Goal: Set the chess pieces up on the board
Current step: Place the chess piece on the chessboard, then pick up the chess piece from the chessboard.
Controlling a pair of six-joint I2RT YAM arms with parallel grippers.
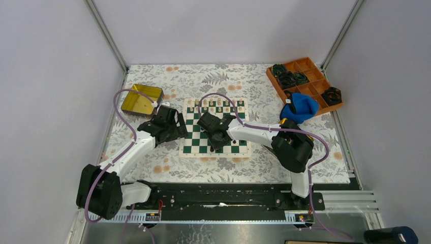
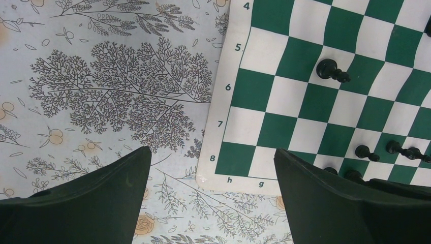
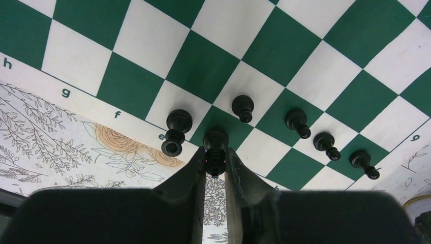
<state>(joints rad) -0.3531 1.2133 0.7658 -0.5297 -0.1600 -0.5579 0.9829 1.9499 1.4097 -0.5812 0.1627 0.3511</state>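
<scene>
Right tool [image 3: 215, 158] is clamped on a black chess piece [image 3: 215, 141] at the board [image 3: 284, 46] side toward the near edge of the surface [image 3: 61, 132]. Left tool [image 2: 211, 155]: fingers apart, empty.

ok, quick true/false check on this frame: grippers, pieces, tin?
1. The right gripper is shut on a black piece. True.
2. The left gripper holds a cream piece. False: it is open and empty, over the edge of the board.
3. Cream pieces line the board's far row. True.
4. The gold tin sits on the board. False: it lies on the tablecloth, off the board's far left corner.
</scene>
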